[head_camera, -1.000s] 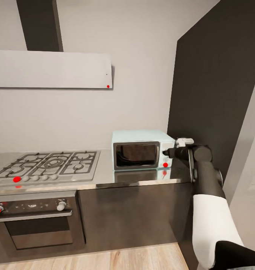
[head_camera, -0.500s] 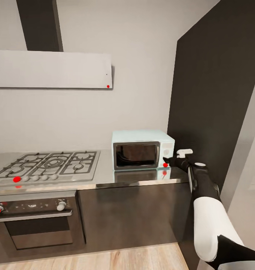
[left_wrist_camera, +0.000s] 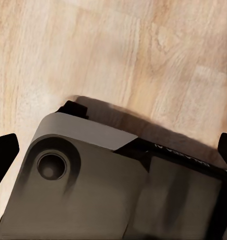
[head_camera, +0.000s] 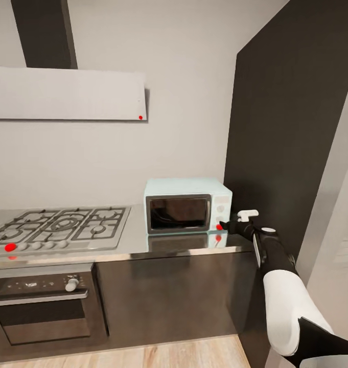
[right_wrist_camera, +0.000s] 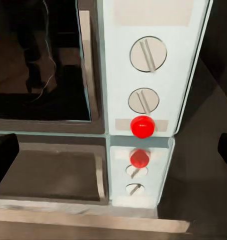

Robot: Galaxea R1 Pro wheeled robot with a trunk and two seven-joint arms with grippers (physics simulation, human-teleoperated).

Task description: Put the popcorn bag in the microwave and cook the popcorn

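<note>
The right gripper (head_camera: 223, 225) sits just at the red button (right_wrist_camera: 142, 126) low on the microwave (head_camera: 186, 204) control panel. In the right wrist view its dark fingers (right_wrist_camera: 4, 155) show at both edges of the picture, well apart, with nothing between them. That view looks squarely at the panel: two knobs (right_wrist_camera: 148, 53) above, the red button below them, and all three mirrored in the glossy counter (head_camera: 122, 245).

The left fingers (left_wrist_camera: 3, 152) also stand apart and empty, hanging over the wooden floor (left_wrist_camera: 143, 50) with part of the robot's base (left_wrist_camera: 93, 185) beneath.

The step in hand looks like switching the microwave on. To do it well, I would keep the fingers level and aimed at the real button, not its reflection, push straight in and gently, so the light microwave does not slide back on the smooth counter.

The door (head_camera: 178, 213) appears closed. The bag cannot be made out through the dark glass, so I cannot tell whether it is inside.

The grey counter carries the microwave at its right end, against a dark tall panel (head_camera: 291, 128). A gas hob (head_camera: 61, 225) lies to the left, with an oven (head_camera: 41, 306) under it and a pale hood (head_camera: 66, 94) on the white wall above.
</note>
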